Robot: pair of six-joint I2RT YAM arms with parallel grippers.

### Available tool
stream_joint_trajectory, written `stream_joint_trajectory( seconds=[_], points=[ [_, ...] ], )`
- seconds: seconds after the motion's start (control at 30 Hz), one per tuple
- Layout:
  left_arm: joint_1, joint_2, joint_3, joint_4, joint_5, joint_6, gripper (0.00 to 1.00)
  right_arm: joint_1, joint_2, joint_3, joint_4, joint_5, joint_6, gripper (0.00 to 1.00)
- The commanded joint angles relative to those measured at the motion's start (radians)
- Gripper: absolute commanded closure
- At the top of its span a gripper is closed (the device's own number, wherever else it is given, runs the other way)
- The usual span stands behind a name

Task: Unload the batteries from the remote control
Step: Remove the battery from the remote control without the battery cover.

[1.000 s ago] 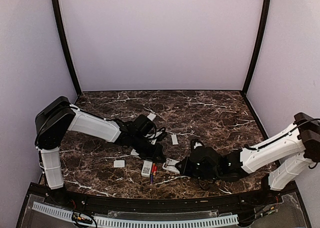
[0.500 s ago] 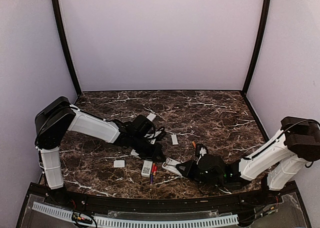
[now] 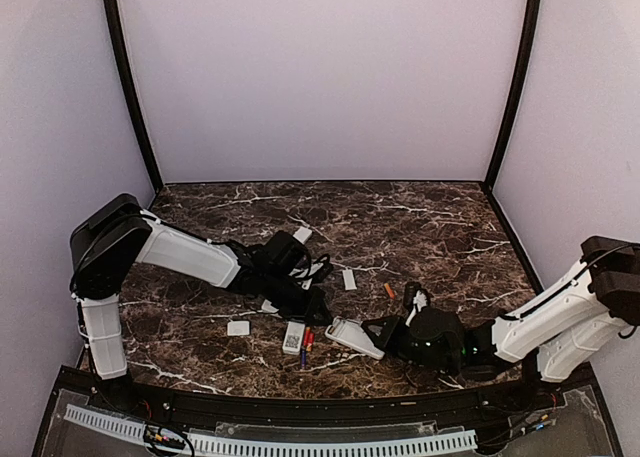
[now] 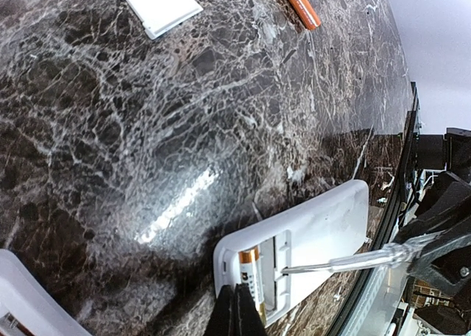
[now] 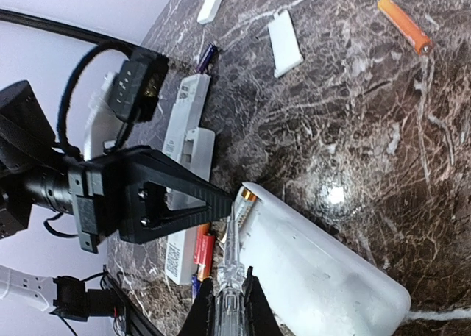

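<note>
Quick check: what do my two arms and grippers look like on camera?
Both the left arm and the right arm have white shells with black joints. The left gripper is matte black and wedge-shaped, with a looped black cable behind it. The right gripper is black too, with a small green light near its wrist.

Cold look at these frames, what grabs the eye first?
The white remote, near centre in the top view, lies back open with one battery seated at its end. The right gripper pokes a clear tool into that bay, and the shut left gripper sits at the same end. An orange battery lies loose just beyond.
</note>
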Motion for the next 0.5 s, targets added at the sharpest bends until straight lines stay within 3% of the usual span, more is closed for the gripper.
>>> stream_joint_trajectory(
  seconds=[0.0,0.17,0.37,0.47],
  points=[
    [-0.018,0.006,-0.006,-0.08,-0.011,0.012,1.0,0.002,-0.041,-0.004,0.015,0.079,-0.019,1.0],
    [-0.016,-0.012,-0.009,-0.081,-0.03,0.017,0.98,0.004,-0.027,0.015,-0.02,0.068,-0.02,1.0],
    [0.005,-0.105,-0.029,-0.092,-0.116,0.039,0.7,0.011,-0.107,0.083,-0.255,0.092,-0.039,1.0],
    [0.007,-0.138,-0.021,-0.118,-0.137,0.064,0.61,0.012,-0.151,0.115,-0.382,0.102,-0.04,1.0]
  ],
)
